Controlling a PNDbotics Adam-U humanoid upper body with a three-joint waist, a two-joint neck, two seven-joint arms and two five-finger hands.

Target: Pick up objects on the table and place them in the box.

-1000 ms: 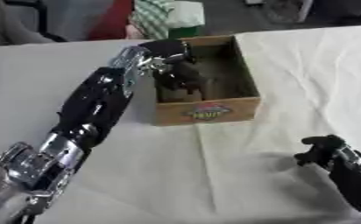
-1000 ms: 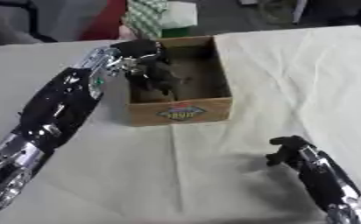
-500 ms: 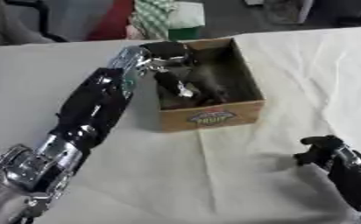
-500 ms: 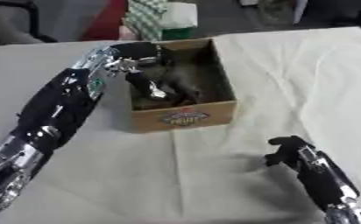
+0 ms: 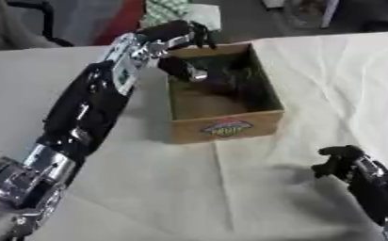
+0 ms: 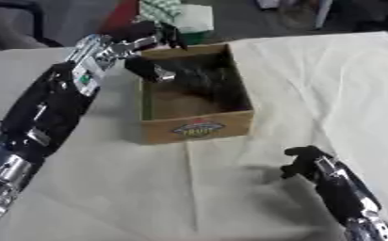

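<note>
Left eye view is showing a table covered with a pale cloth (image 5: 312, 84), seen from above. From the lower left, the robot's left arm (image 5: 86, 108), black with silver joints, is stretching diagonally up and across the table toward the far side. At its end, the left hand (image 5: 177, 35) is hanging over the far left corner of an open cardboard box (image 5: 226, 127), its fingers spread open. Just below those fingers, the hand's dark thumb with a silvery patch (image 5: 189, 71) is showing, spread well apart from them. The box is standing near the middle of the table, its near wall carrying a colourful oval label (image 5: 224, 127). Dark shapes are lying against the box's far and right inner walls, and the brown floor is showing bare toward the near side. Behind the box, beyond the table edge, a green and white checked item (image 6: 166, 9) is sitting. At the lower right, well apart from the box, the right hand (image 5: 339, 160) is hovering above the cloth with fingers spread open, holding nothing.
</note>
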